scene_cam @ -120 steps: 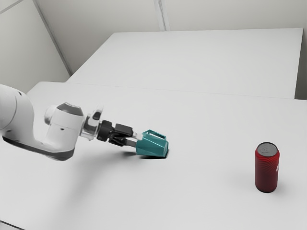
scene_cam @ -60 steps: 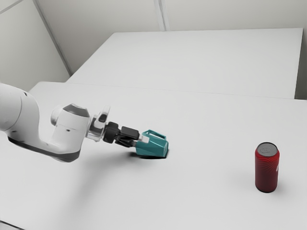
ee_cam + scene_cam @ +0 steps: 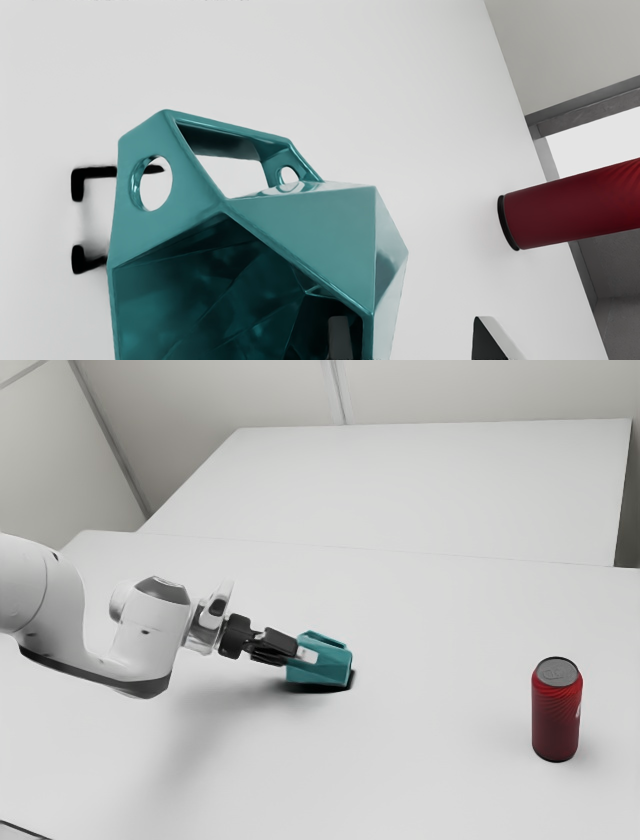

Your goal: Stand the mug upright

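In the exterior view my gripper [image 3: 306,657] is at the near end of the teal mug [image 3: 328,669], which lies on its side on the table with its base toward the exterior view's right. The wrist view looks at the open mouth of the faceted mug [image 3: 305,225], its handle on the upper side. There my gripper [image 3: 412,336] stands open: one finger [image 3: 339,335] reaches inside the mouth, while the other finger [image 3: 486,340] is outside, a gap apart from the mug wall between them.
A red can [image 3: 556,710] stands upright on the white table [image 3: 430,760], well apart from the mug toward the exterior view's right. Another white surface [image 3: 420,485] lies behind the table.
My hand has moved toward the exterior view's right, up to and over the mug's mouth, and has turned. The mug has shifted and rolled slightly, its handle sitting a little differently. The can has stayed put.
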Robot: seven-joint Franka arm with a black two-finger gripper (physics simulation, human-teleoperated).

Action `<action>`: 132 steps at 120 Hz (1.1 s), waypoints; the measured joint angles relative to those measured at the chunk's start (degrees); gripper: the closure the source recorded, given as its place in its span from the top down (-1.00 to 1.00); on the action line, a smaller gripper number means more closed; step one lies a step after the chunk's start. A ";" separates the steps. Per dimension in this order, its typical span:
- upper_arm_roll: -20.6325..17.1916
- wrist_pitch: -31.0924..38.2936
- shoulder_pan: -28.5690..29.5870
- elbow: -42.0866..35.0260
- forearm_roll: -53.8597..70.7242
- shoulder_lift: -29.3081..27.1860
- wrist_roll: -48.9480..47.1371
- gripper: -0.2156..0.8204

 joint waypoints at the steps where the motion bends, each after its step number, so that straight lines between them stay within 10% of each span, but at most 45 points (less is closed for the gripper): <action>1: -0.01 0.04 0.00 0.00 0.00 0.00 0.02 -0.29; 32: -0.06 0.84 -0.23 0.09 -0.28 -0.09 0.39 -0.77; 82: 0.00 1.56 -1.24 0.30 0.52 -4.79 0.36 -0.92; 132: -0.01 -0.17 -0.63 10.14 38.13 -9.07 -11.04 -0.93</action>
